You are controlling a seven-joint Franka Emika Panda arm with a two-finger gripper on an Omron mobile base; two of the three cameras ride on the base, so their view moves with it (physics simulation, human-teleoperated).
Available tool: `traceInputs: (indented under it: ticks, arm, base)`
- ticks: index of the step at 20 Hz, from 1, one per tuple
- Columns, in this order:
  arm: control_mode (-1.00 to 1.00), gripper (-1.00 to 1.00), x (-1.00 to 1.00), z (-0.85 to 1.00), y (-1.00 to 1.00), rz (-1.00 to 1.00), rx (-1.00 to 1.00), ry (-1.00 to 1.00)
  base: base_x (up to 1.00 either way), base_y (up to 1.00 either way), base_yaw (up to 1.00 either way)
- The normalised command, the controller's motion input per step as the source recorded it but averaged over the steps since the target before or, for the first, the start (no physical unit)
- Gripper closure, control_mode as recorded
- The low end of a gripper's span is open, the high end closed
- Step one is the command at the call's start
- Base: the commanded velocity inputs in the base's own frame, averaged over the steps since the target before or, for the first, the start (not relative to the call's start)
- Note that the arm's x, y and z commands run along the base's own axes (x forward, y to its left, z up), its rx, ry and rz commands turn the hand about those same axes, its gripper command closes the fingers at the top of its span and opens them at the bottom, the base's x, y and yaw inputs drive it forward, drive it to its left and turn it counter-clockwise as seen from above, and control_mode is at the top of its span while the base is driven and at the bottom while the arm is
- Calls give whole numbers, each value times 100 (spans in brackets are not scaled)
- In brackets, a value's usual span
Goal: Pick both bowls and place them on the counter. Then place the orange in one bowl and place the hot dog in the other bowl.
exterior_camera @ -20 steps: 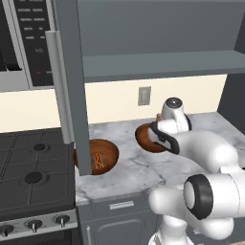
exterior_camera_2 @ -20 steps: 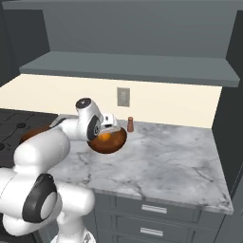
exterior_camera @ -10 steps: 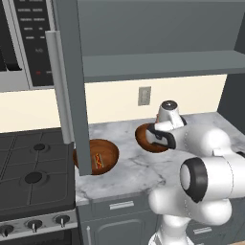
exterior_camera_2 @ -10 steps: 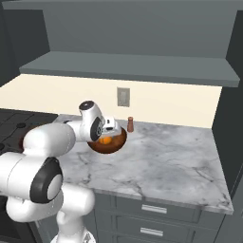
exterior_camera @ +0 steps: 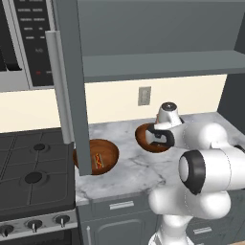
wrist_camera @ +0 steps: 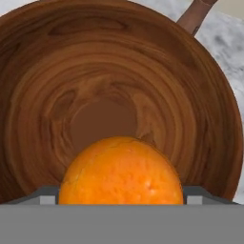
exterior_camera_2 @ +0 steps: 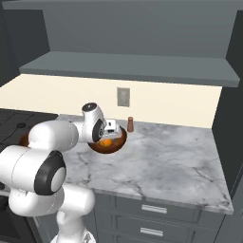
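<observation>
Down in the hand view, I saw the orange (wrist_camera: pixel 121 170) sitting right at the fingers (exterior_camera_2: pixel 110 138), over the hollow of one bowl (wrist_camera: pixel 43 95) on the worktop (exterior_camera_2: pixel 166 161); whether they gripped it, I couldn't tell. The hot dog (exterior_camera: pixel 98 159) lay in the other bowl (exterior_camera: pixel 106 152), well apart.

White Franka arm folded forward, elbow raised, wrist bent downward. Two-finger gripper (exterior_camera_2: pixel 107 138) is lowered inside the reddish-brown wooden bowl (exterior_camera_2: pixel 117 143), its jaws closed around the small bright orange ball (wrist_camera: pixel 121 171).
</observation>
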Motion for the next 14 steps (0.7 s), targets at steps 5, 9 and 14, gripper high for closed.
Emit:
traceInputs:
  ticks: [5, 9, 14]
  arm:
    - [-100, -100, 0, 0, 0, 0, 0, 1]
    - [-100, -100, 0, 0, 0, 0, 0, 0]
    - [-100, -100, -1, 14, 1, 0, 0, 0]
  base:
    - [0, 0, 0]
    - [0, 0, 0]
    - [0, 0, 0]
